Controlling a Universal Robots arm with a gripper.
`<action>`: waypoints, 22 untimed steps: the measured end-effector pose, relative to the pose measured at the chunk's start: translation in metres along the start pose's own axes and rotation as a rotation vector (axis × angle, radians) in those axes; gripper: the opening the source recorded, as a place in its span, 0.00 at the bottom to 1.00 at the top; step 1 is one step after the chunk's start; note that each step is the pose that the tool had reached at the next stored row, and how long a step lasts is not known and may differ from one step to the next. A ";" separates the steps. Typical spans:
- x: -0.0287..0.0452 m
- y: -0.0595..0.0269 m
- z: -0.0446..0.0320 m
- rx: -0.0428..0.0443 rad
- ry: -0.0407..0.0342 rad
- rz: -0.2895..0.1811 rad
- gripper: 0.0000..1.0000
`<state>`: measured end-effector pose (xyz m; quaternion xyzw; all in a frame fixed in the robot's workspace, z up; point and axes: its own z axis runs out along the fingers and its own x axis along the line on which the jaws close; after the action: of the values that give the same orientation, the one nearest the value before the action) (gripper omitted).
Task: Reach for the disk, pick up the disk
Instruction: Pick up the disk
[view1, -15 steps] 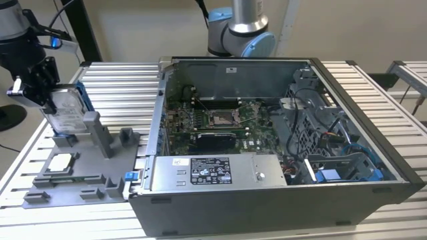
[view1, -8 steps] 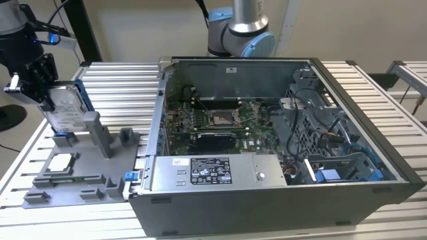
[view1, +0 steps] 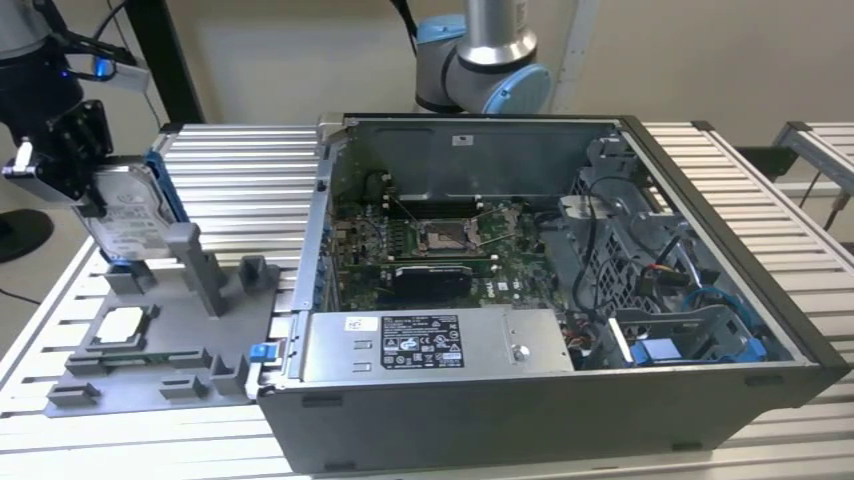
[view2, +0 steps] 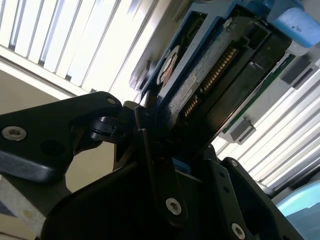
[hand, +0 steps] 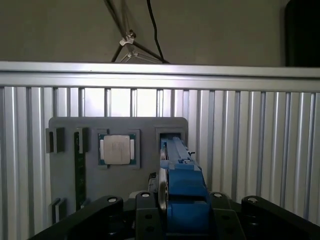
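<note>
Gripper (view1: 96, 200) tight on upright disk (view1: 134, 222) at grey holder (view1: 167, 372); chip (hand: 116, 149) in holder's pocket.

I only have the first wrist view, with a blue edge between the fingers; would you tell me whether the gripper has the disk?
Observer: Yes. In the exterior view the gripper is clamped on the disk, which stands on edge with its label turned toward the camera.
Operator: Thank you. Is it clear of the tray?
Observer: In the exterior view its lower edge sits right at the top of the slot in the tray; I cannot tell whether they touch.
Operator: Which end faces the wrist?
Observer: The second wrist view shows the connector row on the end facing that camera.
</note>
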<state>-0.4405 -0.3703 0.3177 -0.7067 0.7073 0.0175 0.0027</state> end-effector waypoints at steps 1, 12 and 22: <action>0.0000 0.0000 -0.0011 0.0000 0.0000 0.000 0.00; -0.0004 0.0003 -0.0128 0.0000 0.0000 0.000 0.00; -0.0006 0.0004 -0.0211 0.0001 0.0000 0.000 0.00</action>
<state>-0.4405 -0.3703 0.3388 -0.7067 0.7073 0.0175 0.0027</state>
